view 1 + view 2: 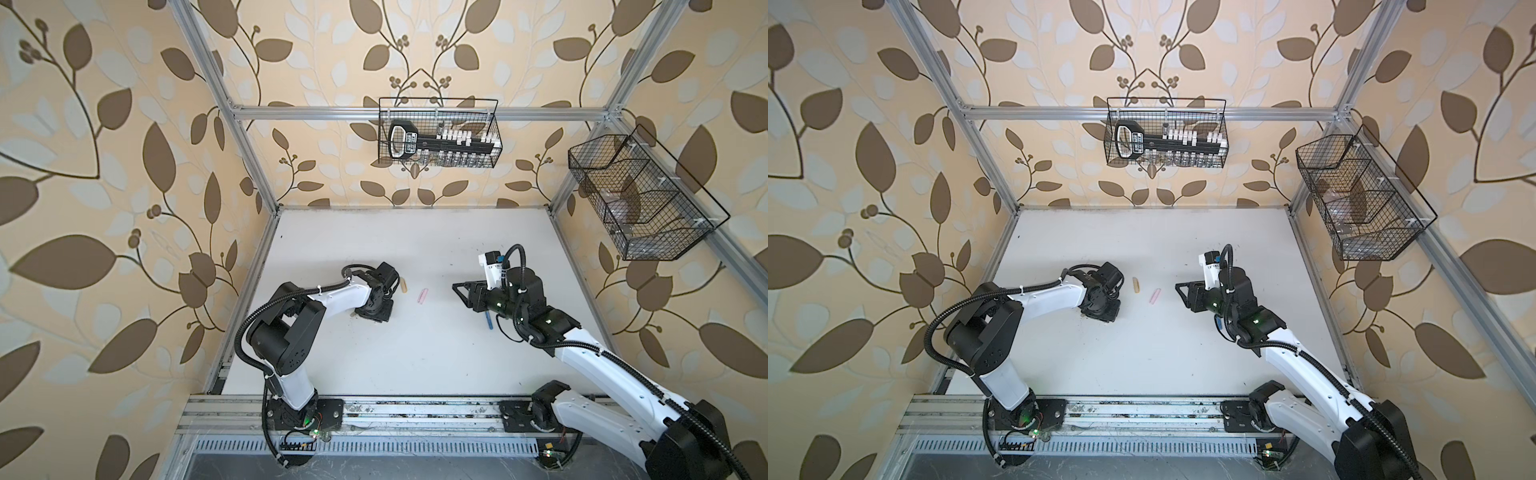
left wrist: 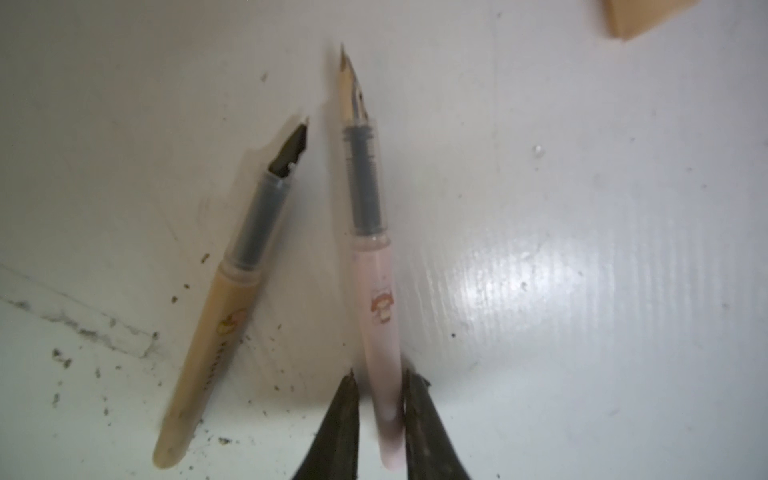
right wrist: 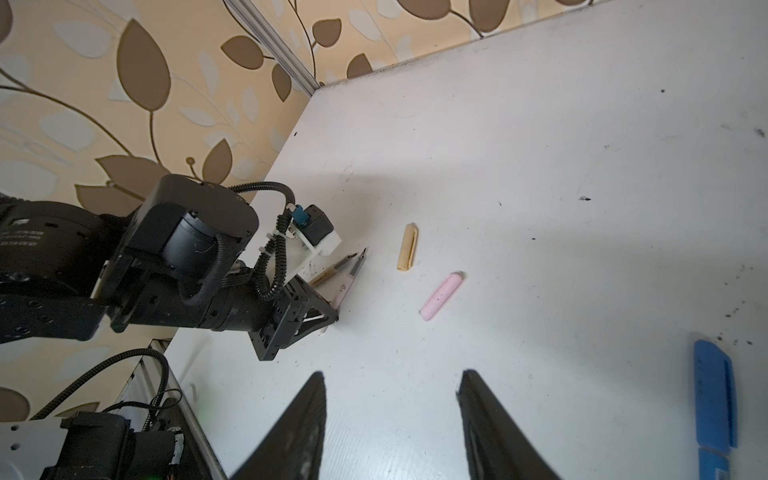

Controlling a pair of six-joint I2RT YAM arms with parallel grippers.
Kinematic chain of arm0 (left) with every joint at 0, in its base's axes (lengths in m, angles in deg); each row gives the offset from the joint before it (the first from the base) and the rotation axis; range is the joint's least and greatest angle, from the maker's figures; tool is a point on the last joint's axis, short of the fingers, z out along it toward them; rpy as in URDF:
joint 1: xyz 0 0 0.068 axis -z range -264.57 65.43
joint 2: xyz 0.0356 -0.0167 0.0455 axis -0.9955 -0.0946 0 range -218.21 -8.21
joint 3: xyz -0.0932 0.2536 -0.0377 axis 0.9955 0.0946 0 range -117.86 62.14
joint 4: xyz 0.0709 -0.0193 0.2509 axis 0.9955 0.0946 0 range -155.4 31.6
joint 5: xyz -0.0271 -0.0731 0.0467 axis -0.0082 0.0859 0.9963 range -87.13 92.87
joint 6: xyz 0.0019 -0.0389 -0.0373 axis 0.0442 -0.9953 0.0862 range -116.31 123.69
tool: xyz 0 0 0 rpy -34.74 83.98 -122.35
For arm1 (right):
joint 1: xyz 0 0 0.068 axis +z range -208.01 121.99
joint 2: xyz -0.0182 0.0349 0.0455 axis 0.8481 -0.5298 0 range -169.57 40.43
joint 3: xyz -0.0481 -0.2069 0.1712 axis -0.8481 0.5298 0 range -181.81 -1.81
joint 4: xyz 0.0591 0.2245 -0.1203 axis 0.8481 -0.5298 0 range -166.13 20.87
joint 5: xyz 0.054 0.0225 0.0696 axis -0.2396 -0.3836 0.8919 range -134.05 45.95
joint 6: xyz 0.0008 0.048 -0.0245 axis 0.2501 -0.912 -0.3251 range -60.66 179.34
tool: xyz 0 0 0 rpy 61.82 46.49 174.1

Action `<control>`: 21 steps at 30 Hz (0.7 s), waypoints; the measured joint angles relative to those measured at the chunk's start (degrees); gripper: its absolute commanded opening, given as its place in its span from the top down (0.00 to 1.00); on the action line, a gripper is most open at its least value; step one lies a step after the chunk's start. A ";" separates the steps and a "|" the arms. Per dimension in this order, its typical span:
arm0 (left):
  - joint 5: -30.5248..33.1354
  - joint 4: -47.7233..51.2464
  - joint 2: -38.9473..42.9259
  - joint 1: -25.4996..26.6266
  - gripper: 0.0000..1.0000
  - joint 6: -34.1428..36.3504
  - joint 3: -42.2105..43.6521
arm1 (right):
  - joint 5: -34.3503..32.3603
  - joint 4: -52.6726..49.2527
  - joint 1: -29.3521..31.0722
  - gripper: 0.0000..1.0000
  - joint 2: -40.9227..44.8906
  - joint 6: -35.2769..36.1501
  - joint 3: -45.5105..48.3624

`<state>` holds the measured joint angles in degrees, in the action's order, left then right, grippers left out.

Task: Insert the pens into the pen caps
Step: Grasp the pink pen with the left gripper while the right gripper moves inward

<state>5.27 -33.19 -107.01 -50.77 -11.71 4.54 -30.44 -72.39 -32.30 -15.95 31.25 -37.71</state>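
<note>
**Visitor:** What is the left arm doing, bent low over the white table point(image 1: 415, 357)?

**Technician:** Picking up. The left gripper point(image 2: 380, 384) is closing around the rear end of the pale pink pen point(image 2: 376, 291). The pen lies flat, nib pointing away from the claw, and the tan pen point(image 2: 216, 311) sits just beside it, untouched.

**Visitor:** And the caps?

**Technician:** The pale pink cap point(image 3: 441, 296) and the tan cap point(image 3: 407, 247) lie near the nibs, a little apart from each other. The right gripper point(image 3: 391, 374) hangs spread and empty, facing them. A blue pen point(image 3: 715, 395) lies off to its side.

**Visitor:** What comes next?

**Technician:** By my reckoning, lift that pen and have the right claw take the pale pink cap. Then line up nib and cap mouth before pushing.
</note>
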 measured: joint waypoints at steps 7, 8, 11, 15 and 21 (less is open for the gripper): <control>-0.50 -0.09 -0.04 0.04 0.91 0.15 -0.04 | -0.09 1.20 0.85 0.47 -1.36 -0.90 0.94; -0.57 -0.15 -0.04 0.04 0.92 0.17 -0.04 | -0.09 1.29 1.31 0.48 -1.99 -1.01 0.94; -0.96 -0.79 -0.04 0.37 0.95 0.11 -0.07 | -0.50 1.31 2.60 0.47 -3.48 -1.29 0.94; -2.86 -2.62 -0.04 1.73 0.99 0.20 -0.04 | -1.55 1.88 4.00 0.47 -5.33 -2.25 0.94; -7.13 -8.22 0.35 2.95 1.00 -0.22 1.55 | -2.19 7.76 8.24 0.46 -11.41 -5.79 2.56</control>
<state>-1.86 -41.41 -106.66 -47.82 -11.93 6.09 -32.63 -64.64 -24.06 -27.36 25.45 -35.15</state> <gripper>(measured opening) 0.098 0.537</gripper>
